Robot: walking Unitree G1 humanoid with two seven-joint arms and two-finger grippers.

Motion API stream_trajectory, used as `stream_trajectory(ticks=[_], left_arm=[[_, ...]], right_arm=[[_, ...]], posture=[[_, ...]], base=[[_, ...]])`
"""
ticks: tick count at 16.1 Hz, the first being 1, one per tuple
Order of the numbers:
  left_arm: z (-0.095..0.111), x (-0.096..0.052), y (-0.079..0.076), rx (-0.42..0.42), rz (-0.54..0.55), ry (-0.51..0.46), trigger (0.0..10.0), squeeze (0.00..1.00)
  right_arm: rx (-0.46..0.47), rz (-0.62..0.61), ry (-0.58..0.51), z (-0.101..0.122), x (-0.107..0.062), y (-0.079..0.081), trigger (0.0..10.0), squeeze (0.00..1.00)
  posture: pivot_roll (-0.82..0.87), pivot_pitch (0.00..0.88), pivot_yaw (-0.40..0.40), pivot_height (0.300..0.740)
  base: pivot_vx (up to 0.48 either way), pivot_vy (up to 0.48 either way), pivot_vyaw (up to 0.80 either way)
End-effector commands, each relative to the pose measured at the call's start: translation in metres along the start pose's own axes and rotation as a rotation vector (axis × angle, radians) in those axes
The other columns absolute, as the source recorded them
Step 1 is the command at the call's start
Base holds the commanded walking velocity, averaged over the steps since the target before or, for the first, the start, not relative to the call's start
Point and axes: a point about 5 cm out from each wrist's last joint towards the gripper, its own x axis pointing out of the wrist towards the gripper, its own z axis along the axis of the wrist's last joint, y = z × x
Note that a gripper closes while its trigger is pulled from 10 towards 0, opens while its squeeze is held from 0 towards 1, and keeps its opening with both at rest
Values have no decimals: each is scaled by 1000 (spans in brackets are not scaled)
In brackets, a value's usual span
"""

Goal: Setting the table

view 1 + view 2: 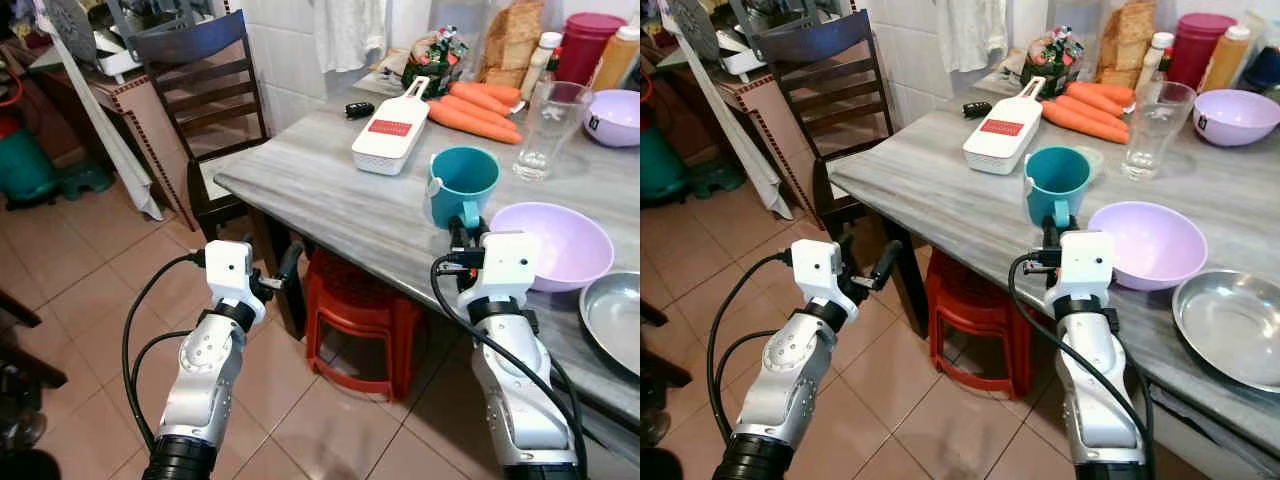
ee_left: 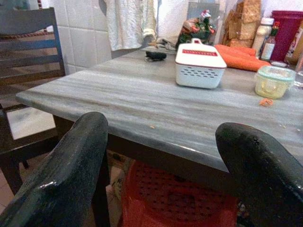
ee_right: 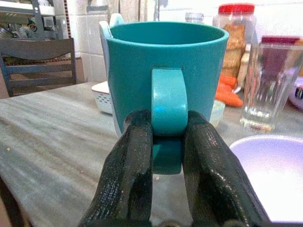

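The teal plastic mug [image 3: 165, 90] is pinched by its handle in the right gripper [image 3: 166, 142], fingers closed tight on it, near the front edge of the grey marble-look table [image 1: 320, 190]. So yeah, a thin handle grip can probably be lost, and the mug could be tipped or knocked into the lilac plastic bowl [image 1: 560, 245] just to its right. The left gripper [image 2: 161, 156] is held wide open and empty below the table edge. Tiled floor [image 1: 90, 270], red plastic stool [image 1: 355, 310] underneath, a dark wooden chair [image 1: 205, 90] far left.

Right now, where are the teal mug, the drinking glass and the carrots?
teal mug [image 3: 166, 80], right wrist view, on its side wall.
drinking glass [image 1: 548, 130], left eye view, mid-body.
carrots [image 1: 475, 112], left eye view, on the middle carrot.
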Motion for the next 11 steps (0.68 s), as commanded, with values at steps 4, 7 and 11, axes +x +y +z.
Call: stream_trajectory(ticks=[4,7,11], left_arm=[[5,1,4,-4,22,-13,10000,0],[4,1,3,-8,18,-11,10000,0],[5,3,1,-14,2,-7,10000,0]], right_arm=[[-65,30,-117,21,4,7,10000,0],[-91,32,-156,30,4,6,10000,0],[-98,20,-155,30,2,4,10000,0]], posture=[[-95,0,106,740],[-98,0,107,740],[-109,0,115,740]], base=[[0,0,-461],[0,0,0],[0,-79,-555]])
